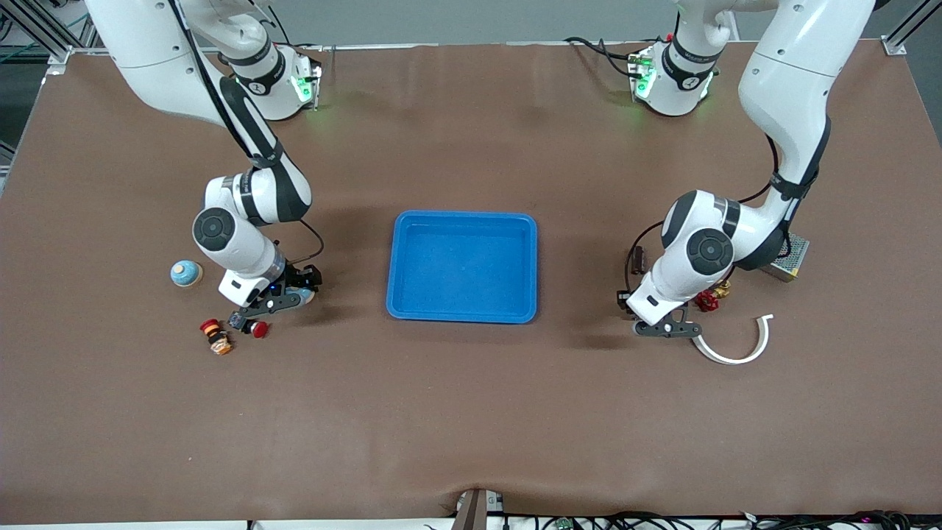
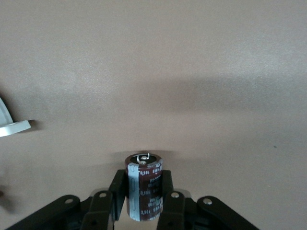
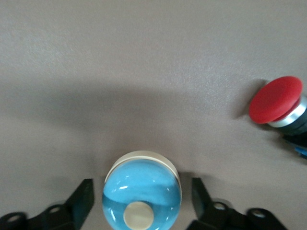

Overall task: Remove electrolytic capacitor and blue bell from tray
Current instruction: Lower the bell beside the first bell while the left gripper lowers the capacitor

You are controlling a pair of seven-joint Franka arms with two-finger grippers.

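1. We see the tray (image 1: 462,266) empty at the table centre
2. Our left gripper (image 2: 144,201) clamps the electrolytic capacitor (image 2: 143,184), low near the left arm's end
3. Our right gripper (image 3: 142,201) stands open around the blue bell (image 3: 142,193), apparently just set down near the right arm's end

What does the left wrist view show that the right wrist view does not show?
Only the left wrist view: the left gripper with its jaws shut on the electrolytic capacitor, and the end of a white curved strip at the picture's edge.
Only the right wrist view: the blue bell between the open jaws of the right gripper, with a gap on each side, and a red push button lying beside it.
Both: the bare brown table underneath.
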